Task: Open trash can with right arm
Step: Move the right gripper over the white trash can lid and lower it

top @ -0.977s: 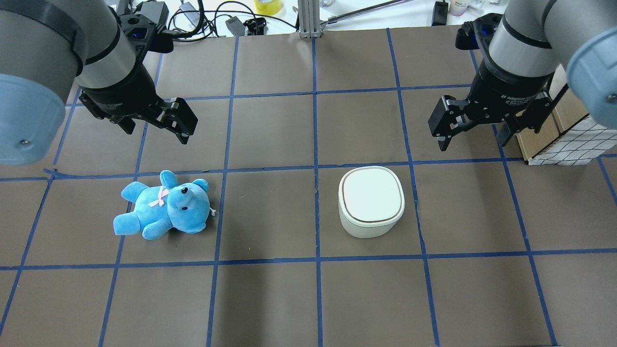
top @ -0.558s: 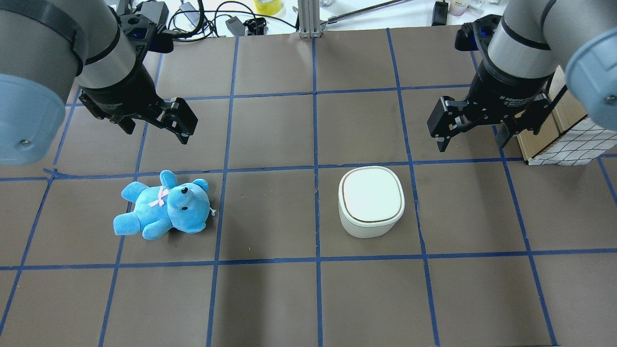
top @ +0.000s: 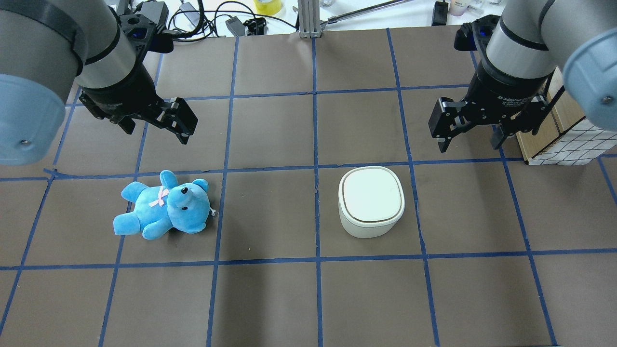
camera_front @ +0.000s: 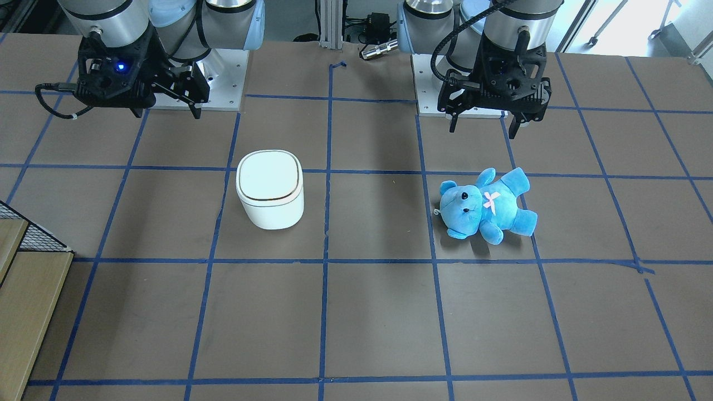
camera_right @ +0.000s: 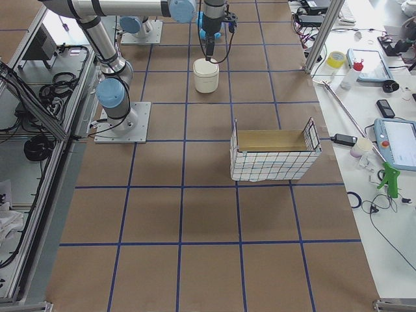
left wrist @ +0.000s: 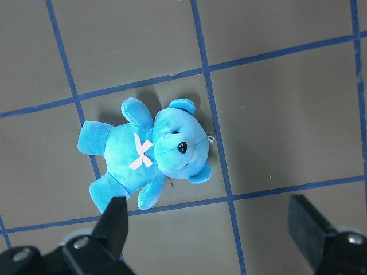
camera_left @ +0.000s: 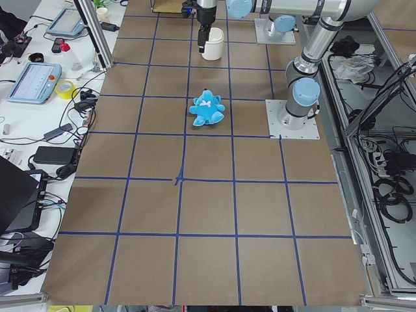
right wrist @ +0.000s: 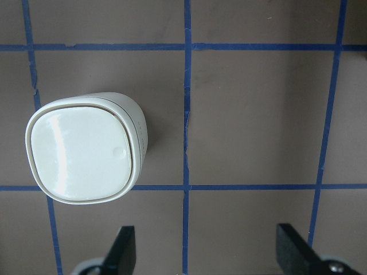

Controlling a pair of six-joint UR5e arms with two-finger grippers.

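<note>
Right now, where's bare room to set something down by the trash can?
The square between the trash can and the teddy bear is bare; so is the table row along the overhead view's bottom. Crowded: by the right hand, near the wire basket.

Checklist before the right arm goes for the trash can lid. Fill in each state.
1. Lid shut on the trash can: ok.
2. Lid top bare: ok.
3. Right arm jaws open, empty: ok.
4. Jaws lined up over the trash can: not ok; they hang high, off to its right, apart from it.
5. Left arm out of the way, near the bear, jaws open, empty: ok.
6. Hinge side of the lid: cannot tell.
</note>
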